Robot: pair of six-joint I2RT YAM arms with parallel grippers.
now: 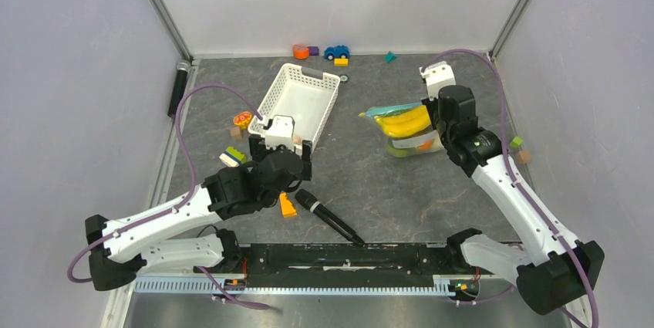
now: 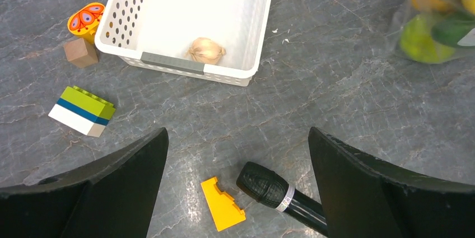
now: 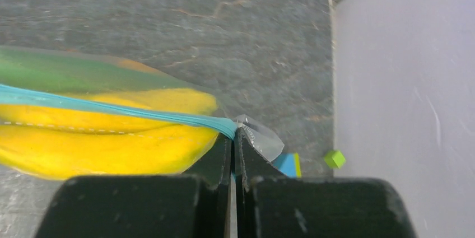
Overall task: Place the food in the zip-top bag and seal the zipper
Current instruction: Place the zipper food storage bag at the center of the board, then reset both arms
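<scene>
The clear zip-top bag [image 1: 407,129] lies right of centre with yellow bananas [image 1: 402,121] and other green and orange food inside; its corner shows in the left wrist view [image 2: 439,22]. My right gripper [image 1: 432,106] is shut on the right end of the light-blue zipper [image 3: 123,111], with the bananas [image 3: 101,145] just in front of the strip. My left gripper [image 2: 238,154] is open and empty, hovering above a black microphone [image 2: 277,193] and a yellow wedge block [image 2: 223,203], just in front of the white basket.
The white slotted basket [image 1: 279,100] holds a garlic bulb [image 2: 206,50]. Toy blocks [image 2: 82,111] and an orange piece [image 2: 85,17] lie to its left. The toy car [image 1: 335,52] and blocks sit at the back wall. A second black microphone [image 1: 178,89] lies at the left wall.
</scene>
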